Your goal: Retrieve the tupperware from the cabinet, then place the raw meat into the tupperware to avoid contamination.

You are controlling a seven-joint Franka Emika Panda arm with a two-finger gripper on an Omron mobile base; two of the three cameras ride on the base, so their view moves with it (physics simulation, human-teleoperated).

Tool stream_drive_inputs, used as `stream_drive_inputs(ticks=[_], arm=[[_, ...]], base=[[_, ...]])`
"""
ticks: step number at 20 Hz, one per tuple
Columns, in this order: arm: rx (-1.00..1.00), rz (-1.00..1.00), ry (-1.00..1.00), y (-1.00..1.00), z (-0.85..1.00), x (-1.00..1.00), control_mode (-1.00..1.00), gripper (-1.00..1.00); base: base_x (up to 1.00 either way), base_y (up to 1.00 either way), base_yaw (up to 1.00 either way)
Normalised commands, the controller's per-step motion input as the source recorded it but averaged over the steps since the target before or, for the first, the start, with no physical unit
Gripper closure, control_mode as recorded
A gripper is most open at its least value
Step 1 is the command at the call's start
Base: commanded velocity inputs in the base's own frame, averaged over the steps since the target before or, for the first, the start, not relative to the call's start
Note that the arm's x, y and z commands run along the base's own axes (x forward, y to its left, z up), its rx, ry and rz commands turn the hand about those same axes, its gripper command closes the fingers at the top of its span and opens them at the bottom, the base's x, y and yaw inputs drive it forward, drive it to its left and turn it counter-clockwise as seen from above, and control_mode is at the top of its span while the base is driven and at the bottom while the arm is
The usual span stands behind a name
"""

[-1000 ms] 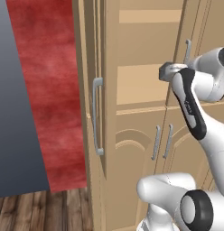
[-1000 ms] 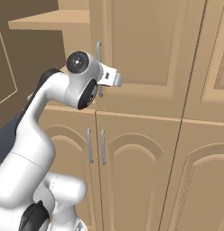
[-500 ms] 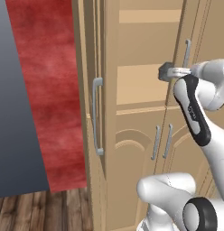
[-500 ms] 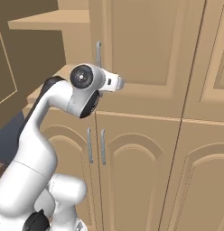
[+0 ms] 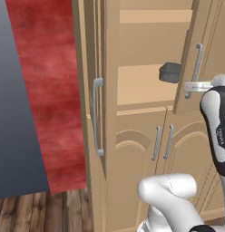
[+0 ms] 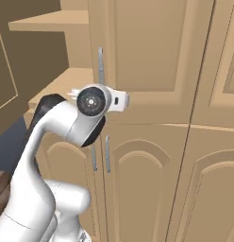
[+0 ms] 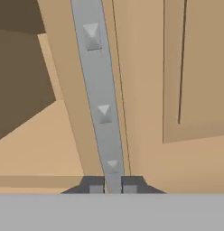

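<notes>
1. Progress: early. The cabinet (image 5: 132, 81) has its left upper door swung wide and its right upper door (image 5: 196, 54) partly ajar; tan shelves show inside. A dark boxy thing (image 5: 170, 72) sits on the bottom shelf at the door's edge, prob. the tupperware, but can't be sure.
2. Tool: the gripper (image 7: 108, 184) is pinched narrow on the door handle (image 7: 99, 90), fingertips either side of the silver bar near its lower end. In the left base view the hand sits at that handle (image 5: 196, 68).
3. Left to do, by my read: pull the door wider, take the container out, set it down, then put the meat in. Meat's whereabouts: can't tell from here.
4. Vs 1 s ago: jaws were wide apart, now clamped on the bar. The door stood closer to shut; it's now swung out a bit, so more of the shelf and the dark box are exposed. Arm's elbow dropped lower.
</notes>
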Motion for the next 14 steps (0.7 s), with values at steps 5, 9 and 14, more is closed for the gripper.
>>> stream_drive_inputs(ticks=[5,9,14], arm=[[-0.04,0.09,0.11,-0.27,-0.39,-0.97,-1.0,1.0],[-0.06,0.02,0.21,-0.44,-0.5,-0.92,-1.0,1.0],[-0.1,-0.03,0.11,0.21,0.0,-0.3,-1.0,1.0]], base=[[0.0,0.0,0.0],[0.0,0.0,0.0],[0.0,0.0,0.0]])
